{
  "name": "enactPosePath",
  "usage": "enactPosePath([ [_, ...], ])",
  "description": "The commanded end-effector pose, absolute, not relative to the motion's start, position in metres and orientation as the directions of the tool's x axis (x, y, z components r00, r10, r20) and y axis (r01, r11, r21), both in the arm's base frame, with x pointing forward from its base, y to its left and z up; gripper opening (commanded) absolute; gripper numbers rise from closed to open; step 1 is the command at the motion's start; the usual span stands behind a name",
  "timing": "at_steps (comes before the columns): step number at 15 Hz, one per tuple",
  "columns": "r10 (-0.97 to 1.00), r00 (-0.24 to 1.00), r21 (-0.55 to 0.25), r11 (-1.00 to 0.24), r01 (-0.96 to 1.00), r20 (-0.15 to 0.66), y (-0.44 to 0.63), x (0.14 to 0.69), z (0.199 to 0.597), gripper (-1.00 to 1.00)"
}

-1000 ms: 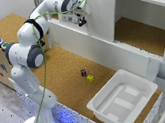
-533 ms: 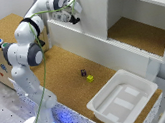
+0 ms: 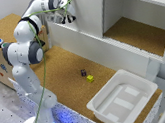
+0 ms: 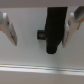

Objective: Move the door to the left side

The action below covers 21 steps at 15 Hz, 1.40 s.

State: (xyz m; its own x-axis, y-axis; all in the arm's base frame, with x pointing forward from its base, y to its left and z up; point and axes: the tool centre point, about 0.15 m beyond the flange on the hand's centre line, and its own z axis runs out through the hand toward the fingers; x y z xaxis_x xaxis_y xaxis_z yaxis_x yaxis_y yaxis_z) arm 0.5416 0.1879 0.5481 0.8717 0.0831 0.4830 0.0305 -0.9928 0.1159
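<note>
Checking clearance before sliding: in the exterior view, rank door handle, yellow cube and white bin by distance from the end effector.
1. Door handle: between the end effector fingers.
2. Yellow cube: mid-floor, beside a dark cube.
3. White bin: farthest, toward the exterior view's lower right.

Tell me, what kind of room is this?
Probably a robot lab. A white robot arm stands on a metal board full of holes, beside a test cabinet with a sliding door and a plastic bin.
</note>
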Motion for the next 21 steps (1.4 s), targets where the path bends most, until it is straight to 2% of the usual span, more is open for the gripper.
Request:
enactPosePath([
  [1,0.052,0.842,0.144,-0.989,-0.031,0.537,0.21,0.516,0.56,1.0],
  [8,-0.036,0.86,0.128,-0.985,-0.118,0.51,0.18,0.475,0.55,1.0],
  [10,-0.048,0.867,0.102,-0.988,-0.113,0.496,0.177,0.465,0.546,1.0],
  [15,-0.037,0.92,0.036,-0.998,-0.056,0.39,0.187,0.442,0.492,1.0],
  [21,0.002,0.962,-0.011,-1.0,0.005,0.272,0.212,0.425,0.453,1.0],
])
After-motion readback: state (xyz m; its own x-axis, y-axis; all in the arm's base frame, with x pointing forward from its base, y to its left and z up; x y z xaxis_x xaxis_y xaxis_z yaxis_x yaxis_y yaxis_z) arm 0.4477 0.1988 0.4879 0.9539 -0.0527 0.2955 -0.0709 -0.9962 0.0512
